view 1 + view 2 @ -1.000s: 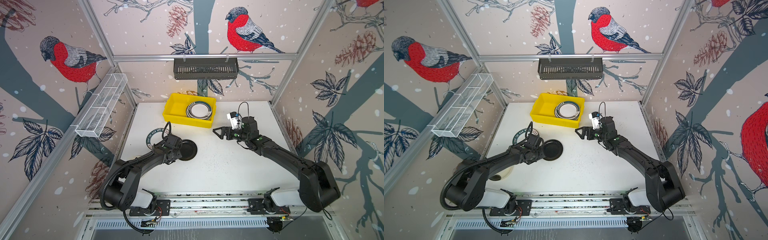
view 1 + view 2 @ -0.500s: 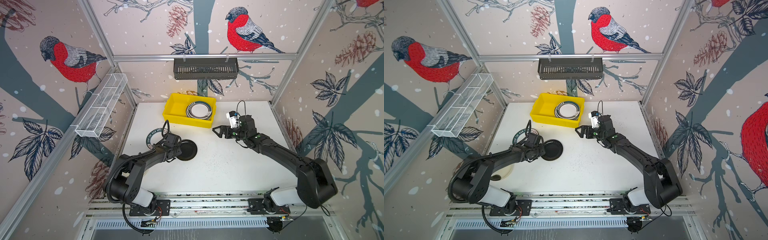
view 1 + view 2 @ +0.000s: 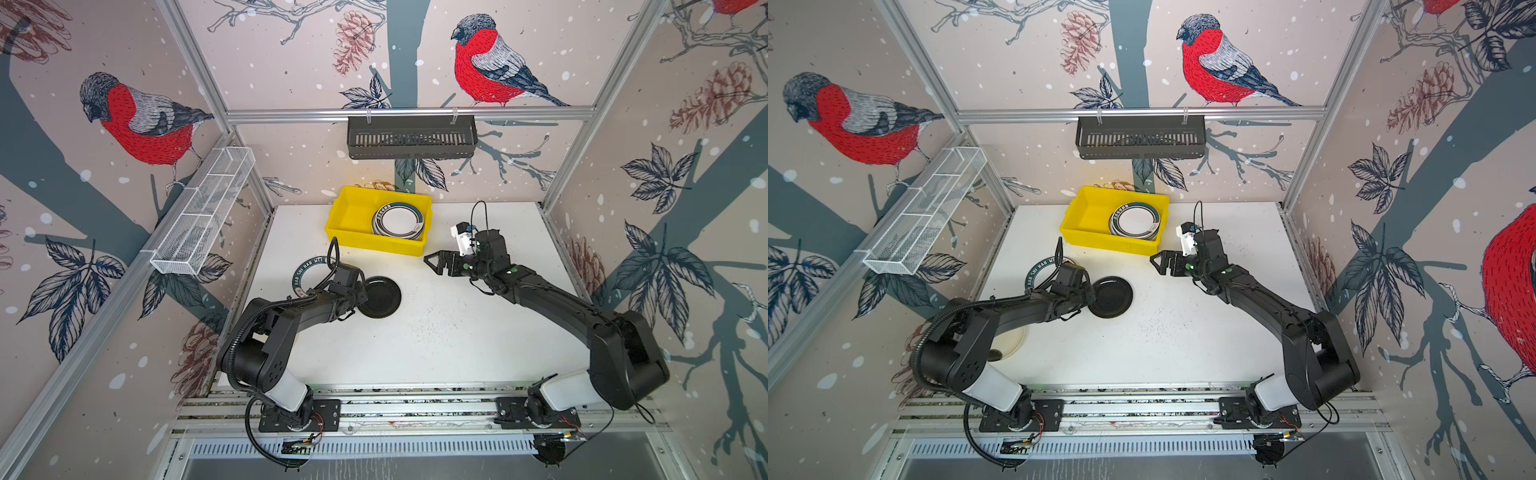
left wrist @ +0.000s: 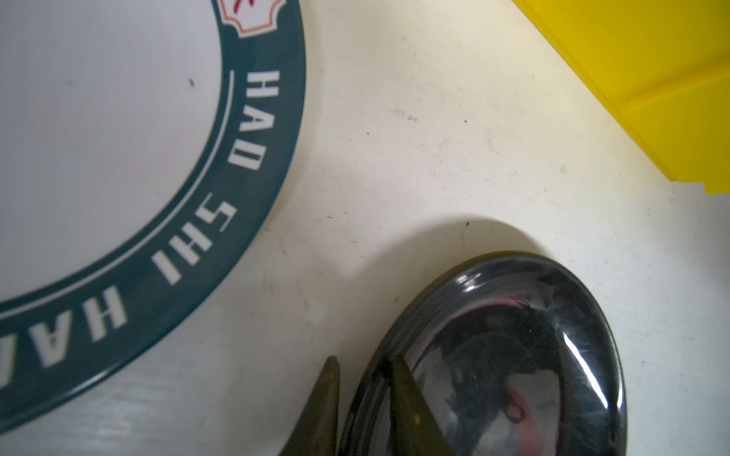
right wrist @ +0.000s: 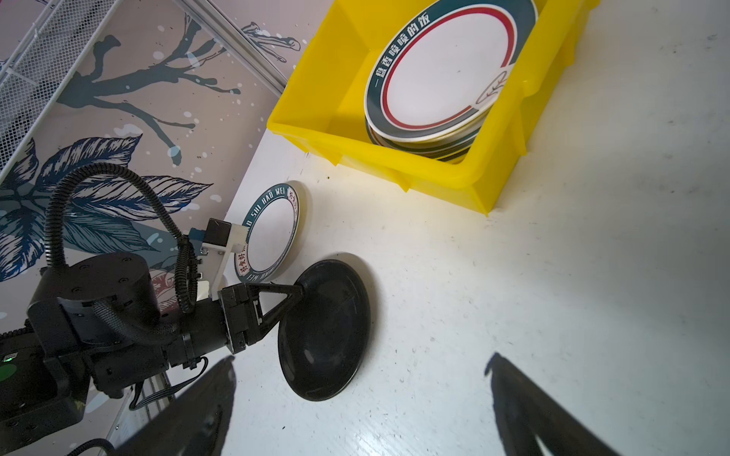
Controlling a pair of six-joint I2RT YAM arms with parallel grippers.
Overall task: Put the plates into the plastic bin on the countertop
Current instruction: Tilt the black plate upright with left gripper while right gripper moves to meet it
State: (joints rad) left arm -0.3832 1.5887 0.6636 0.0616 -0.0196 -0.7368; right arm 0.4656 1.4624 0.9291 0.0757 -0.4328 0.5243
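Closing on the rim of the black plate [image 3: 381, 297], the left gripper [image 3: 360, 291] has its jaws on either side of it. The plate is still on the countertop [image 3: 449, 340]. A white lettered plate [image 3: 304, 269] lies just beside. More plates [image 3: 398, 220] are stacked in the yellow bin [image 3: 365, 246], right end. The right gripper [image 3: 432, 264] hovers near the bin's front corner, jaws wide apart.

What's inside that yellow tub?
The yellow tub holds a stack of plates at one end. The top plate is white with a dark lettered rim; those beneath show only edges, count unclear.
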